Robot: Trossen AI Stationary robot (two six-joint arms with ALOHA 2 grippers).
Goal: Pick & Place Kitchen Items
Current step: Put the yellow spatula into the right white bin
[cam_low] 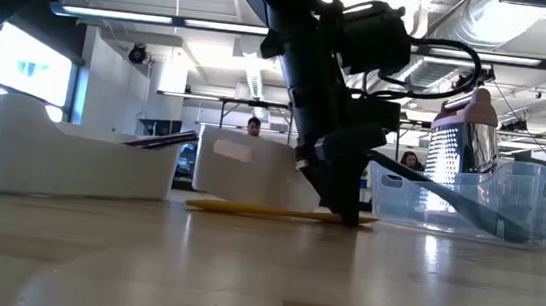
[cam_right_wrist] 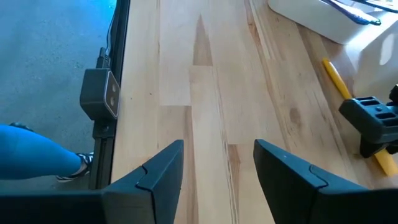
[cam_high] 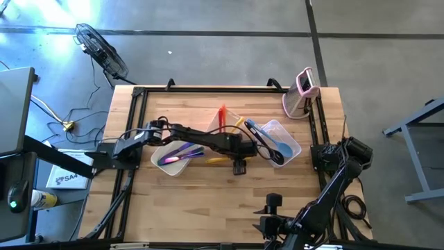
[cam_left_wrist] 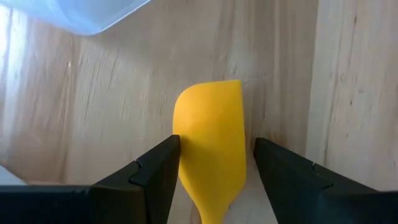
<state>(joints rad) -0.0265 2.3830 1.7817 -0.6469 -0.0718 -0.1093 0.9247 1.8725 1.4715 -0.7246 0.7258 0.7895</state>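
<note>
One clear tub and two white tubs [cam_high: 173,158] stand on the table [cam_high: 208,215]. One pink-and-white gadget [cam_high: 300,94] stands at the far right corner. One yellow spatula [cam_left_wrist: 211,140] lies on the wood, red and yellow utensils in the far tub, and purple utensils [cam_high: 182,151] in another, their number unclear.

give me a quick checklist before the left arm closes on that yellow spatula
1. Yellow spatula sits between the left gripper fingers: ok.
2. Jaws open, not yet clamped: ok.
3. Spatula lies flat on the table: ok.
4. Fingers down at table level, low view: ok.
5. Nearest tub clear of the fingers: ok.
6. Right gripper open, parked at the table's near edge, out of the way: ok.
</note>
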